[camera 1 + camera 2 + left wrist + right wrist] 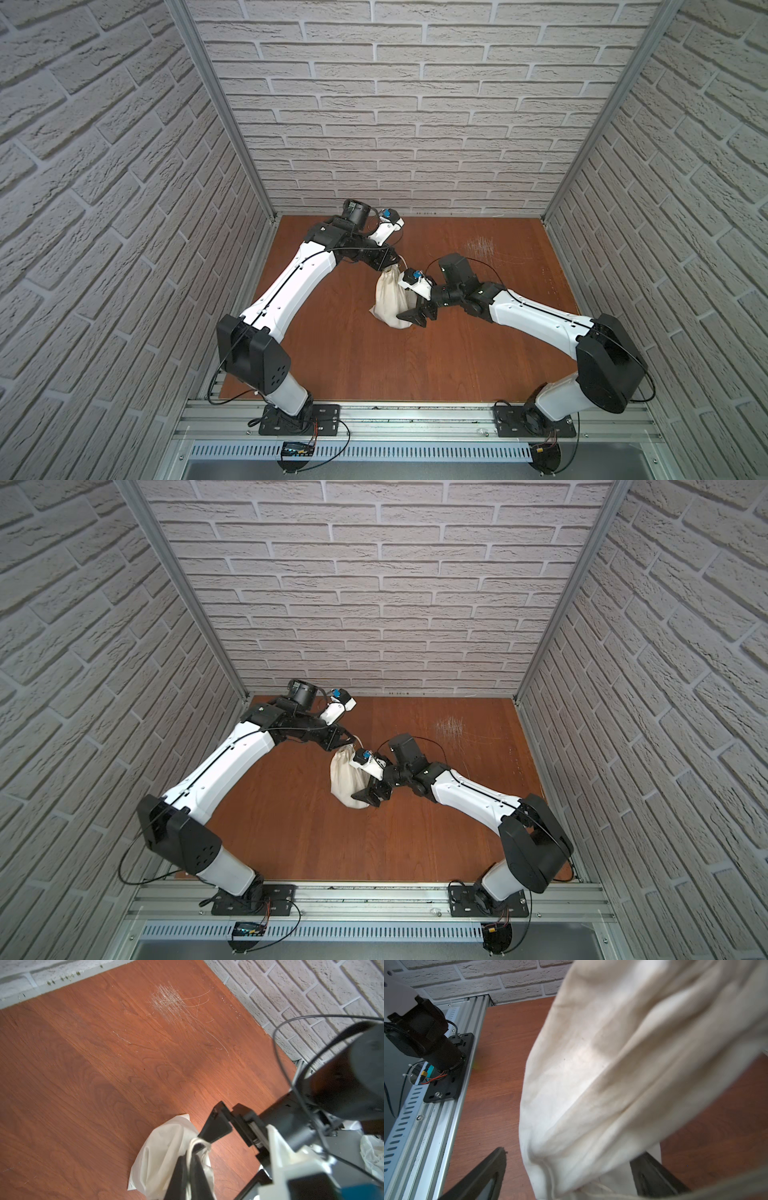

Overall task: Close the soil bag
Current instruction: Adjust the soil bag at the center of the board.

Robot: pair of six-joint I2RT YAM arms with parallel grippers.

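Soil bag (pixel 388 301) on table (pixel 332 353) | left hand (pixel 393 263) pinching cord (pixel 194 1145) | right hand (pixel 409 305) spread open around bag

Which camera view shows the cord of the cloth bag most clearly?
The left wrist view: the cord of the bag is near and sharp, pinched in the shut jaws of the left gripper. In both top views it is only a tiny pale loop. The right wrist view shows mostly cloth and one thin strand.

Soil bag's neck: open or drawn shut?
Apparently shut: the neck of the soil bag is bunched into tight pleats; the left gripper pinches its cord.
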